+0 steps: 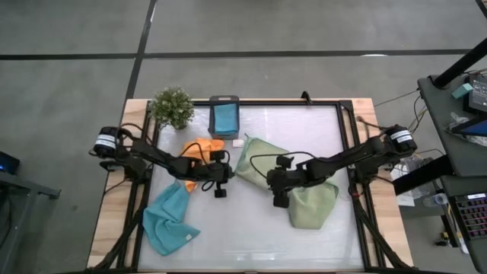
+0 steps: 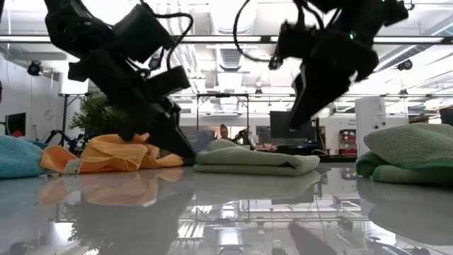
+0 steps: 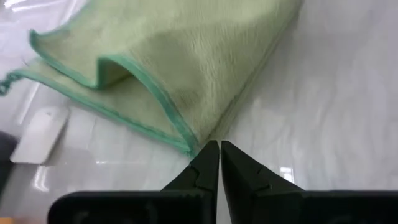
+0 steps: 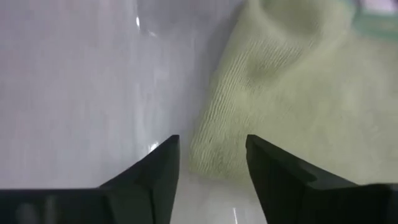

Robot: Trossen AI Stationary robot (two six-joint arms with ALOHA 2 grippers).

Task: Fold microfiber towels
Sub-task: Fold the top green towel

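Note:
A sage green microfiber towel (image 1: 259, 161) lies folded flat mid-table. My left gripper (image 1: 221, 189) is shut just short of that towel's left corner (image 3: 194, 148), a little above the table. My right gripper (image 1: 280, 199) hangs open above the table by the towel's near right end. A green towel's fold (image 4: 217, 149) shows below the gap between its fingers. A second sage green towel (image 1: 313, 205) lies bunched under the right arm. An orange towel (image 1: 199, 151) lies crumpled beneath the left arm. A light blue one (image 1: 169, 222) lies at the near left.
A small dark box (image 1: 224, 116) holding a blue cloth stands at the far edge, with a potted plant (image 1: 173, 106) to its left. A small white object (image 1: 238, 142) lies near the folded towel. The table's near middle and far right are bare.

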